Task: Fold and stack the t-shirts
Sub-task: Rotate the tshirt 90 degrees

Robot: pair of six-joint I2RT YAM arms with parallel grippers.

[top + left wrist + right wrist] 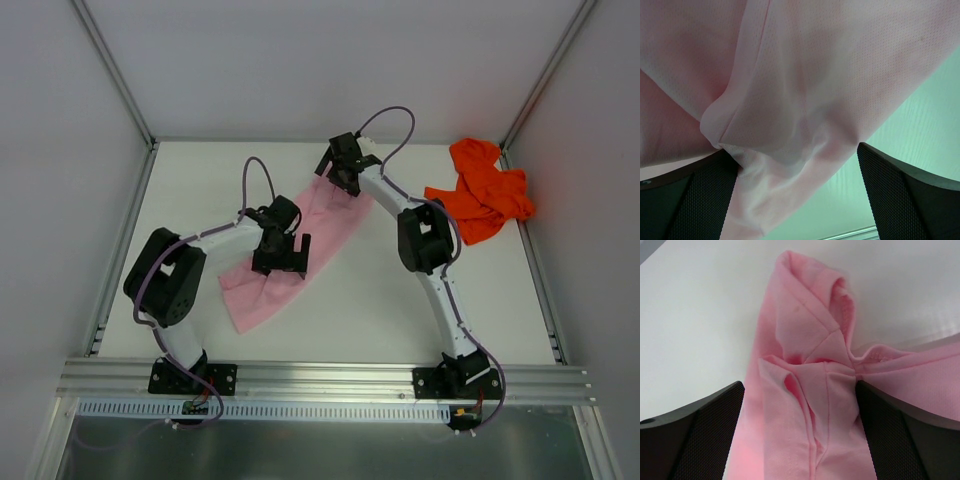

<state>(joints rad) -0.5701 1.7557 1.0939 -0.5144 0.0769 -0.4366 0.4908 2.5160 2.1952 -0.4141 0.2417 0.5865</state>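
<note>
White table (380, 300), enclosed by pale walls (320, 70), with a metal rail (320, 378) along the near edge.

Pink shirt (262, 292): lies on the table as a long, loosely folded strip running diagonally from near left toward far centre.

Orange shirt (482, 190): crumpled in a heap at the far right corner, well apart from the pink shirt and from both grippers.

Left gripper (283, 265): positioned over the middle of the strip, jaws fully apart. In the wrist view, pink cloth fills the gap between the fingers (695, 200); nothing is clamped.

Right gripper (340, 182): positioned at the far end of the strip, jaws fully apart. A bunched, seamed fold of the pink shirt lies between its fingers (695, 425), unclamped.
</note>
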